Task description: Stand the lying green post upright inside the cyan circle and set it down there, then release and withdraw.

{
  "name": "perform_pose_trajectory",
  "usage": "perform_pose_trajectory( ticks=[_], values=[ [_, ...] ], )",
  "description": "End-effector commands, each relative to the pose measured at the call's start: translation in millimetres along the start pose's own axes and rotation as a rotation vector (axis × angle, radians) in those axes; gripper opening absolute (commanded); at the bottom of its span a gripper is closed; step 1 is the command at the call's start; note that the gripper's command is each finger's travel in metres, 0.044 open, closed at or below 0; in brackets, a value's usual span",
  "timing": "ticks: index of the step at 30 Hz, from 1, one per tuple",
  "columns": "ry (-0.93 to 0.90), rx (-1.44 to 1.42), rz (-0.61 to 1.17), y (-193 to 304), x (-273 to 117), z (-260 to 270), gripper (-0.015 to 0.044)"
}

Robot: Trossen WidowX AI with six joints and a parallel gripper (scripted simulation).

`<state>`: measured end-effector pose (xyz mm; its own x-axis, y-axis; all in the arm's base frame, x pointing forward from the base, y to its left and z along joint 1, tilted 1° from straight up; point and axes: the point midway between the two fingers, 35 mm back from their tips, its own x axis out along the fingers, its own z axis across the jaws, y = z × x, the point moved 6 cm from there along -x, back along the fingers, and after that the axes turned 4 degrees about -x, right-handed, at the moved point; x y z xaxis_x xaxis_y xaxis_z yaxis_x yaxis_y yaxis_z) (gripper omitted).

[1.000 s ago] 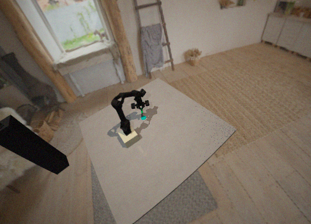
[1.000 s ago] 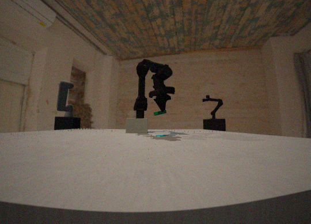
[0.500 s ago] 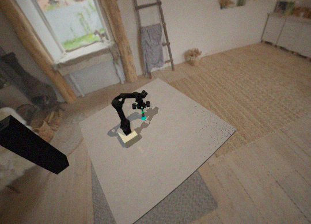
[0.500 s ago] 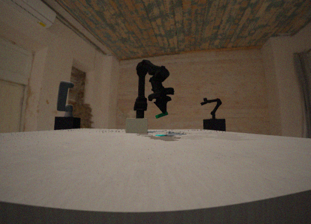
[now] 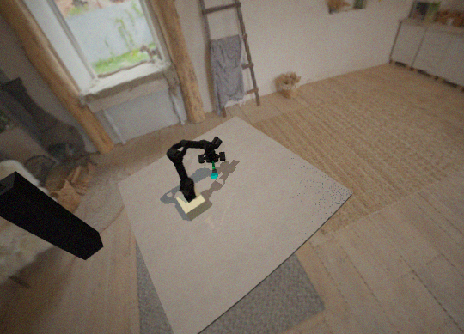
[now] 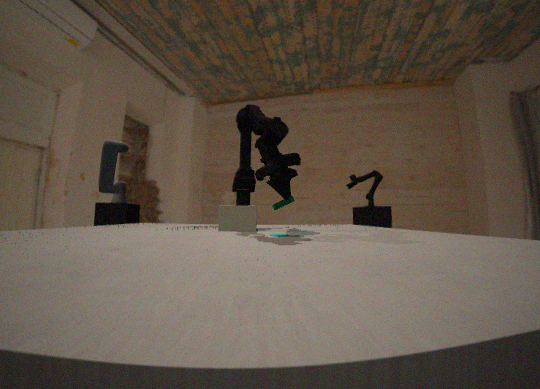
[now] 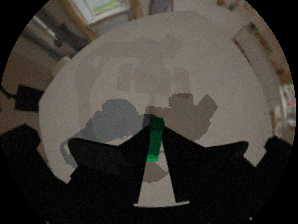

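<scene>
The green post [image 5: 213, 167] [image 6: 282, 203] [image 7: 155, 142] is held off the table. In the exterior view it is tilted, closer to level than upright, with its left end lower. My gripper [image 6: 286, 197] [image 7: 156, 129] is shut on the post and points down with a slant. The cyan circle [image 5: 214, 176] [image 6: 278, 235] lies flat on the table, below the post in the exterior view, with a gap between them. The circle does not show in the wrist view. The fingertips are too small to make out in the top view.
The pale table [image 5: 258, 243] [image 6: 250, 303] carries the arm's light base block [image 5: 192, 205] [image 6: 237, 218]. Shadows of the arm fall around the circle. A black block [image 5: 47, 217] stands at the left in the top view. Two other arms on black stands show behind the table in the exterior view.
</scene>
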<state>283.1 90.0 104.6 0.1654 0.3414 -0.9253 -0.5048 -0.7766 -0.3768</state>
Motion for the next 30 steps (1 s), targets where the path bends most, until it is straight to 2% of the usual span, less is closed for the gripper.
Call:
perform_pose_trajectory(
  ticks=[1, 30],
  values=[
    [-0.006, 0.016, -0.029, 2.8, 3.2, -1.7, 0.0022],
    [-0.016, 0.059, -0.239, 14.9, 14.9, -13.9, 0.0022]
  ],
)
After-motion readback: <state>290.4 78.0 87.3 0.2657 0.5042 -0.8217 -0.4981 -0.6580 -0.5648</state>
